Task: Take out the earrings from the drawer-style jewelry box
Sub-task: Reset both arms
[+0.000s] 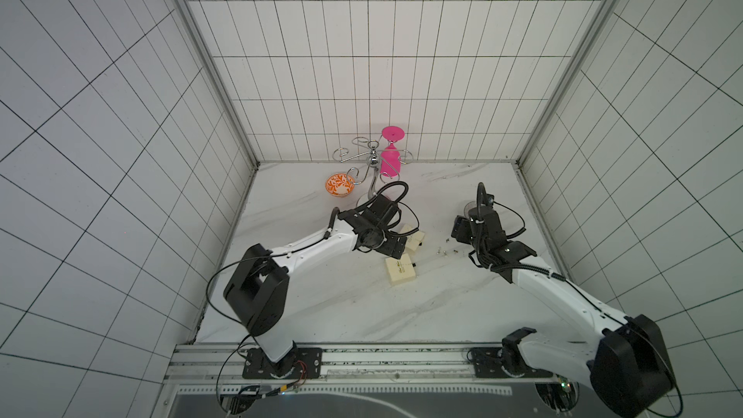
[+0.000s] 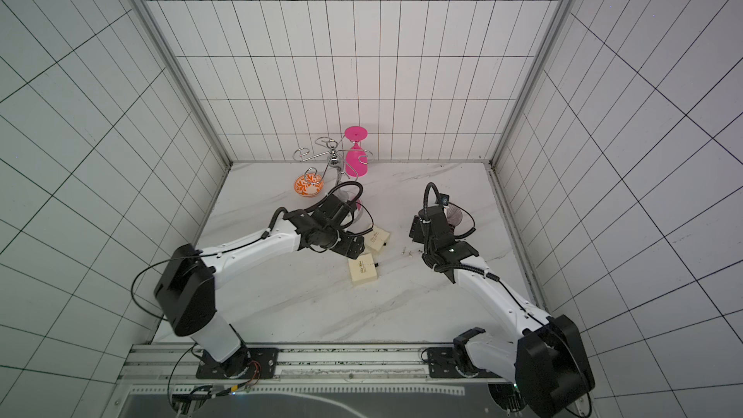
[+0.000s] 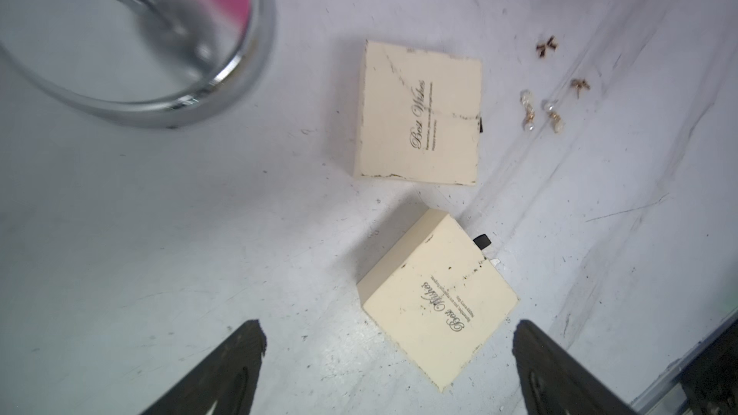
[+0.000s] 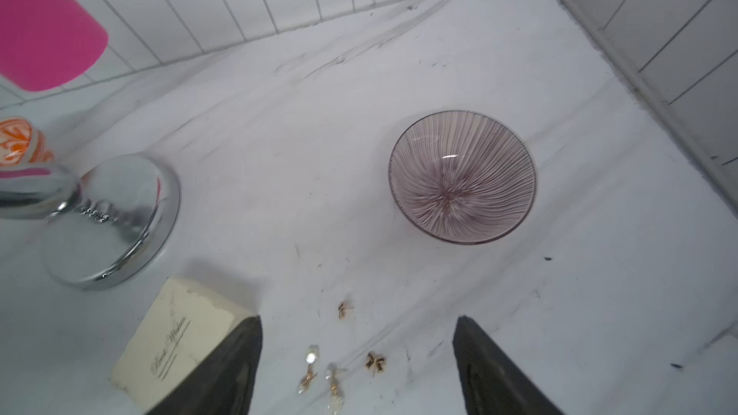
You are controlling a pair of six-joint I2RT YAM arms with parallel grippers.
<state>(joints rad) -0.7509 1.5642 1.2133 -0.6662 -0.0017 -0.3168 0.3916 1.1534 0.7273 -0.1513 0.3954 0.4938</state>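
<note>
Fingers (image 3: 223, 369) wide on left gripper (image 3: 389, 325) and right gripper (image 4: 358, 319), both empty.
Earrings (image 3: 553, 113) lie loose on table (image 3: 159, 233) (beside box (image 3: 417, 113)).

White arms (image 1: 313, 241), black joints (image 1: 257, 295), cables (image 1: 479, 199)

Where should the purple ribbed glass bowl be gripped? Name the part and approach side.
Probably the rim, from straight above, one finger inside and one outside: the purple ribbed glass bowl sits upright, open side up, its thin flared wall offering no flat sides.
</note>
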